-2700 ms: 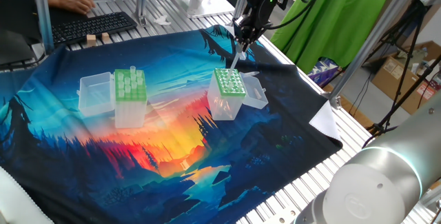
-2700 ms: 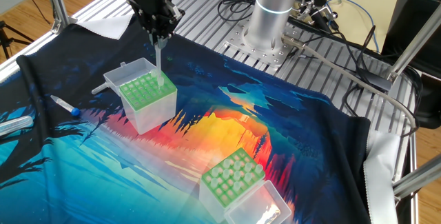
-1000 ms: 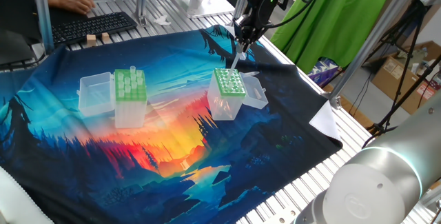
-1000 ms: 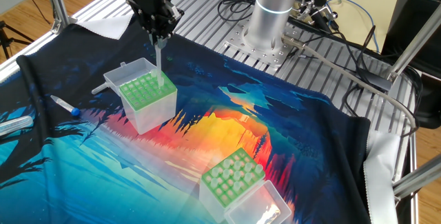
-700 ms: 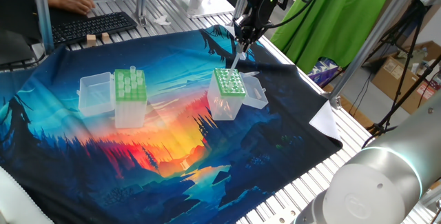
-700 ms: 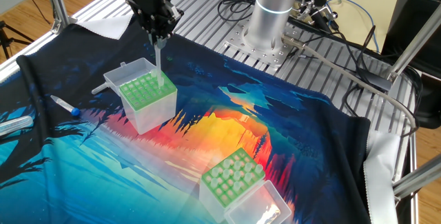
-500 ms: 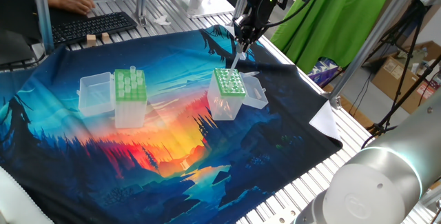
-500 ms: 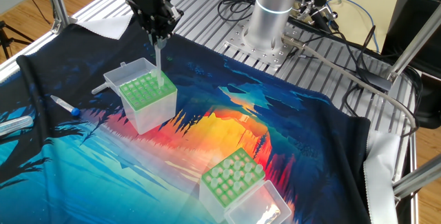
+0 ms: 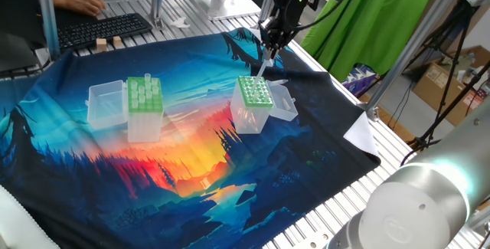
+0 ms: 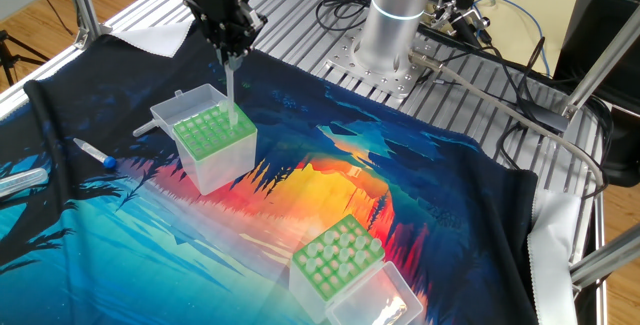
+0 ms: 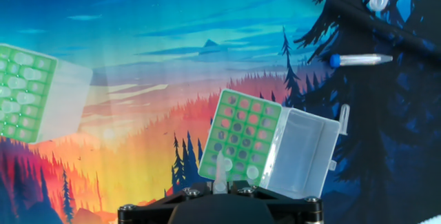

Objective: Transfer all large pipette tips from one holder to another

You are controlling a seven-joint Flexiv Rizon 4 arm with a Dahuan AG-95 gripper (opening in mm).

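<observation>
Above the narrower tip box (image 9: 253, 103), I see the arm (image 10: 400, 10) reaching out from its base with the wrist pointing straight down at the worktop (image 10: 330, 60). My end effector (image 9: 271, 44) is clamped on one large pipette tip (image 9: 262, 68), gripping it at the wide upper end. That tip hangs nearly upright, slightly tilted in one fixed view, with its narrow end just over the dark-green holed plate near the edge opposite the open lid (image 9: 284, 105). Whether the point has entered a hole I cannot tell. From the hand view, the wide end of the held tip (image 11: 220, 176) shows at the lower edge, over the plate's near row.

The lid lies flat on the printed cloth (image 9: 184, 149), hinged open beside its box.

The wide-holed box (image 9: 143, 107) stands well apart on the cloth, with its own lid (image 9: 106, 103) open at its side. Remaining tips (image 9: 148, 85) stand in its light-green plate. In the other fixed view this box (image 10: 335, 257) sits near the lower edge.

Two capped tubes (image 10: 93, 152) lie on the cloth beside the narrower box.
</observation>
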